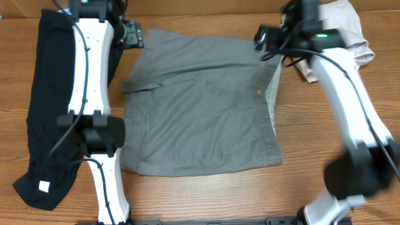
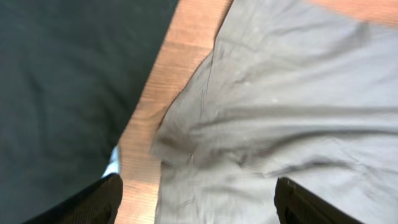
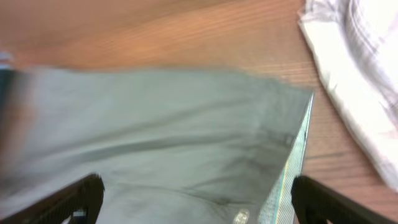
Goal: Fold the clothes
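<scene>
The grey shorts (image 1: 200, 103) lie spread flat in the middle of the table, pale button (image 1: 259, 92) and whitish waistband lining (image 1: 273, 94) at the right. They also show in the left wrist view (image 2: 292, 112) and right wrist view (image 3: 161, 130). The long black garment (image 1: 47, 106) lies along the left side, also in the left wrist view (image 2: 62, 81). My left gripper (image 1: 133, 34) hovers open over the shorts' far left corner (image 2: 196, 202). My right gripper (image 1: 269, 39) hovers open over the far right waistband corner (image 3: 196, 199). Neither holds anything.
A whitish crumpled garment (image 1: 347, 34) lies at the far right behind the right arm, also in the right wrist view (image 3: 354, 74). Bare wood table (image 1: 200, 194) runs along the front.
</scene>
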Controlling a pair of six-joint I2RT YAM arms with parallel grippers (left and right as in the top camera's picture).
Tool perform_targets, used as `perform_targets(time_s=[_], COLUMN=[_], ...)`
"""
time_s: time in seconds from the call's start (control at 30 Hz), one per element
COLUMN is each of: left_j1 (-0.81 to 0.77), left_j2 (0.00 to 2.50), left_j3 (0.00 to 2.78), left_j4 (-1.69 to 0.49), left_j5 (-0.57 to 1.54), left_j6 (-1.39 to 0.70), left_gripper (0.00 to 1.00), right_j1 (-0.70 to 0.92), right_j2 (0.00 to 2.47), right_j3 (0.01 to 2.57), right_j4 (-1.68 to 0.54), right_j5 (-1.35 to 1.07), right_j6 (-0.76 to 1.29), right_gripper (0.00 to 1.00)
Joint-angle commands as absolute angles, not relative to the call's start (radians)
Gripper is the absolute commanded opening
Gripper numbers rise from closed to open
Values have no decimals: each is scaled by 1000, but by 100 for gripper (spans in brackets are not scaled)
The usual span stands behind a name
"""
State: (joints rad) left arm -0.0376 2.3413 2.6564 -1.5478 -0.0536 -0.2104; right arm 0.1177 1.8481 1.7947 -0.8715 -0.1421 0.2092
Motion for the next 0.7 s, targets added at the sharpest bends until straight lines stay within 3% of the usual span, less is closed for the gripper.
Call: perform_targets(time_s=[0.0,0.03,0.17,0.3,0.5,0.67], left_j1=[-46,-47,-63,-95,-187,-247], left_j2=[2288,2273,2176,2084,1838,1615], left_j3=[2854,2873,2859,2832,2547,2212], left_j4=[-1690,-1690,-1690,-1690,-1690,-1689], left_j5=[-10,34,332,331,138,-87], left_j6=[-207,-193,-74,-75,-109,-315], left_gripper=[81,100,100,100,100,100], right_j1=[117,117,117,117,117,118], right_j2=[1617,1578,1451,1353,1265,1263], right_j3=[1861,1861,1861,1861,1858,1829], right_j4=[-958,-992,-1109,-1244,-1437,-1568], right_j5=[-299,-308,-319,-318,-294,-173], right_j6=[209,208,160,175,241,373], right_gripper=[100,100,100,100,100,100])
